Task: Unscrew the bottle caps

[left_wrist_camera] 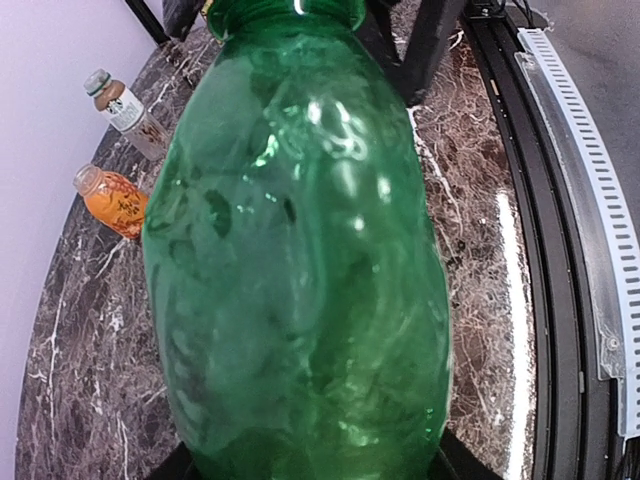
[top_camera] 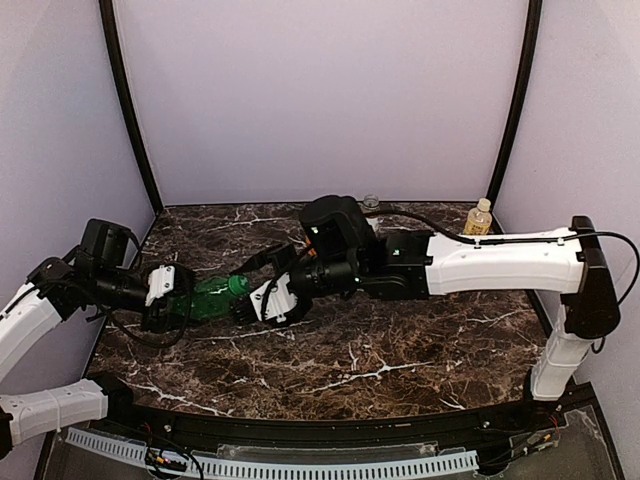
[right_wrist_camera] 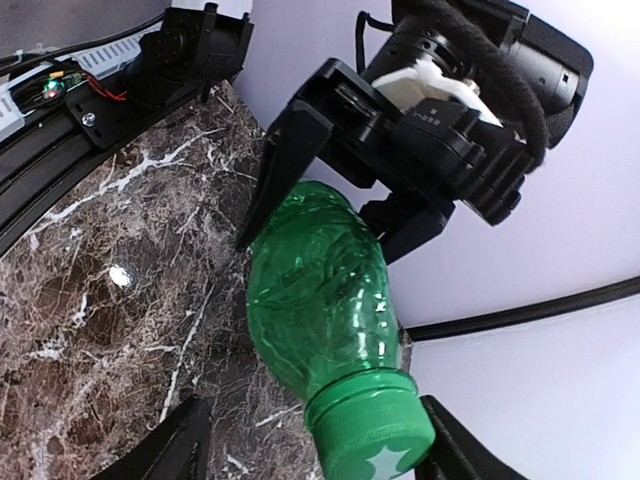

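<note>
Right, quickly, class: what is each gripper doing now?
Left gripper: shut on the green bottle.
Right gripper: open, fingers either side of the bright green cap.

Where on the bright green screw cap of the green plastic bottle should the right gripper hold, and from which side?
Grip the bright green cap by its round side wall, end-on: the left gripper holds the green bottle level, cap facing the right gripper.

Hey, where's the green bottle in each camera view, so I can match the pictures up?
Top external: the green bottle lies sideways, left of centre, with its bright green cap pointing right.
Left wrist: the bottle fills most of the frame, neck at the top edge; the cap is out of view.
Right wrist: the bottle is at centre, cap nearest the camera.
Shared landmark: the dark marble tabletop.
</note>
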Controlling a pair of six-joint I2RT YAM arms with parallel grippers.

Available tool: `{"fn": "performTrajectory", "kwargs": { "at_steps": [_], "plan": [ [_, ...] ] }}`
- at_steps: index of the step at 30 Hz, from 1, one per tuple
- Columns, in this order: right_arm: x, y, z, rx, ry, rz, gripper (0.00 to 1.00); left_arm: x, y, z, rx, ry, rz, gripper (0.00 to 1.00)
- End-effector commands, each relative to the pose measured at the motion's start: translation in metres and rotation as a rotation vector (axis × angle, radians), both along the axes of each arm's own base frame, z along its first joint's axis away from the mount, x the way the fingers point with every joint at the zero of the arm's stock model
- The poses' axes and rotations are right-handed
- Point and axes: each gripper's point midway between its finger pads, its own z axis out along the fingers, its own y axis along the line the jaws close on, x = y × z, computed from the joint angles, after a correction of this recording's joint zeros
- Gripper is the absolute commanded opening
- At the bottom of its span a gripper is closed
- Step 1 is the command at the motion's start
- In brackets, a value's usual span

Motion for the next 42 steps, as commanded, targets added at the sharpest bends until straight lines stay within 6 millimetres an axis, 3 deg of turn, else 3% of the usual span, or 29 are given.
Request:
{"fn": "performTrajectory", "kwargs": {
  "at_steps": [1, 4, 7, 9, 13, 18, 25, 28, 30, 36, 42],
  "plan": [
    [-0.003, -0.013, 0.047, 0.183, 0.102, -0.038, 0.73, 0.014, -0.004, 0.017, -0.043, -0.1, 0.027, 0.01],
    [-0.005, -0.026, 0.064, 0.256, 0.207, -0.071, 0.83, 0.022, -0.001, 0.013, -0.026, -0.127, 0.059, 0.01],
    [0.009, -0.033, 0.078, 0.329, 0.38, -0.164, 0.98, 0.037, 0.003, 0.015, -0.014, -0.195, 0.107, 0.01],
    [0.038, -0.035, 0.091, 0.392, 0.576, -0.304, 0.99, 0.053, 0.009, 0.018, 0.005, -0.27, 0.166, 0.01],
    [0.097, -0.038, 0.093, 0.444, 1.09, -0.569, 0.96, 0.093, 0.032, 0.029, 0.076, -0.48, 0.34, 0.01],
    [0.107, -0.024, 0.082, 0.424, 1.482, -0.592, 0.86, 0.117, 0.048, 0.044, 0.145, -0.65, 0.444, 0.01],
    [0.109, 0.009, 0.069, 0.349, 1.639, -0.558, 0.78, 0.126, 0.053, 0.045, 0.238, -0.794, 0.447, 0.01],
    [0.109, 0.02, 0.065, 0.319, 1.673, -0.537, 0.68, 0.127, 0.054, 0.044, 0.252, -0.802, 0.449, 0.01],
    [0.109, 0.023, 0.063, 0.305, 1.695, -0.532, 0.62, 0.127, 0.054, 0.043, 0.254, -0.802, 0.45, 0.01],
    [0.109, 0.032, 0.053, 0.28, 1.734, -0.527, 0.59, 0.125, 0.051, 0.039, 0.247, -0.793, 0.433, 0.01],
    [0.113, 0.037, 0.052, 0.296, 1.728, -0.523, 0.47, 0.124, 0.049, 0.038, 0.241, -0.789, 0.426, 0.01]
  ]
}}
